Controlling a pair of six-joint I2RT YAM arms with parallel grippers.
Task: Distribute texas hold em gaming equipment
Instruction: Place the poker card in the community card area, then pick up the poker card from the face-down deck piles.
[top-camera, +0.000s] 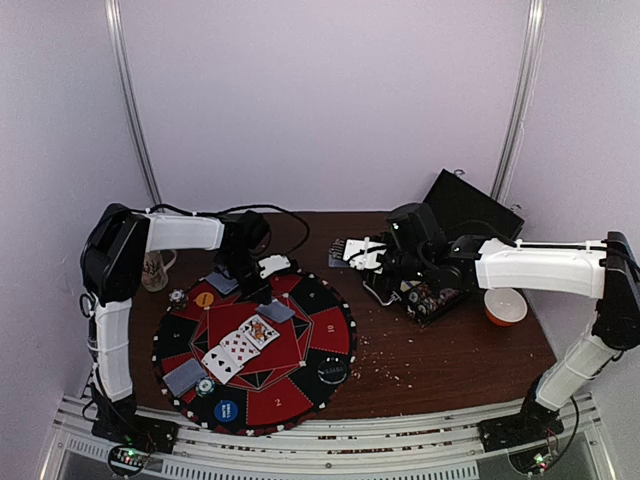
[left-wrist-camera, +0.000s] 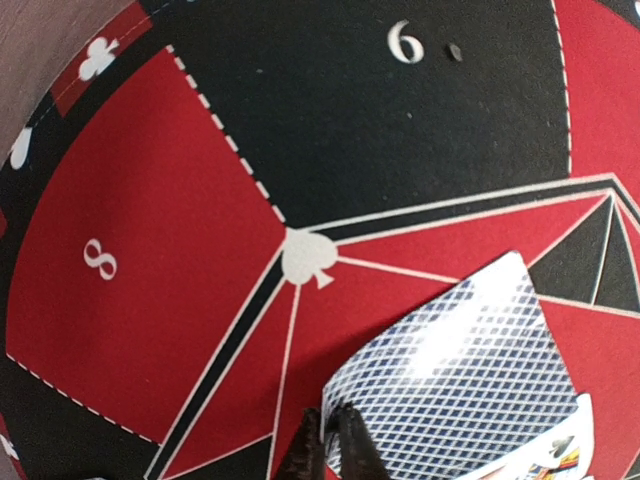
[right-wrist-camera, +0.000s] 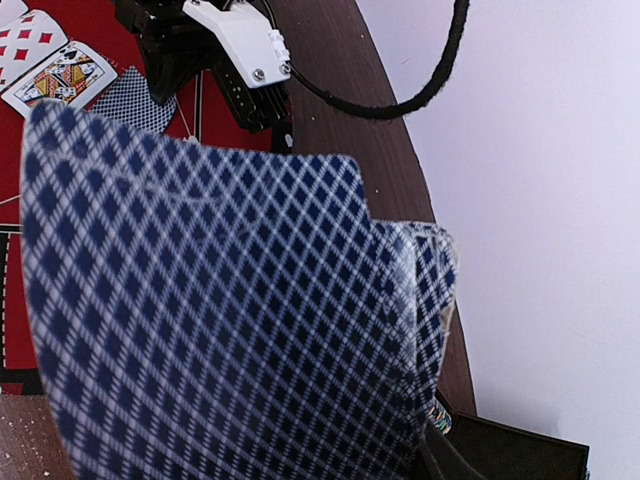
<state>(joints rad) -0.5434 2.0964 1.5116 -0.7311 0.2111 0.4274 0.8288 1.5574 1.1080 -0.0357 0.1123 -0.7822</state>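
While the right end effector (top-camera: 358, 254) clamps the deck (right-wrist-camera: 220, 320) right against its camera as supply, the left end effector (left-wrist-camera: 335, 445) looks pinched on one bowed card (left-wrist-camera: 470, 370), face-down beside its tips, low over the mat (left-wrist-camera: 150, 250), likely for dealing.

On round mat (top-camera: 300, 395), near left: face-up cards (top-camera: 240, 348) at centre, yellow disc (top-camera: 204, 298) far-left, blue disc (top-camera: 226, 409) near. Beyond far-right rim: right gripper (top-camera: 352, 253) clamping card stack (top-camera: 338, 251), beside black case (top-camera: 465, 210).
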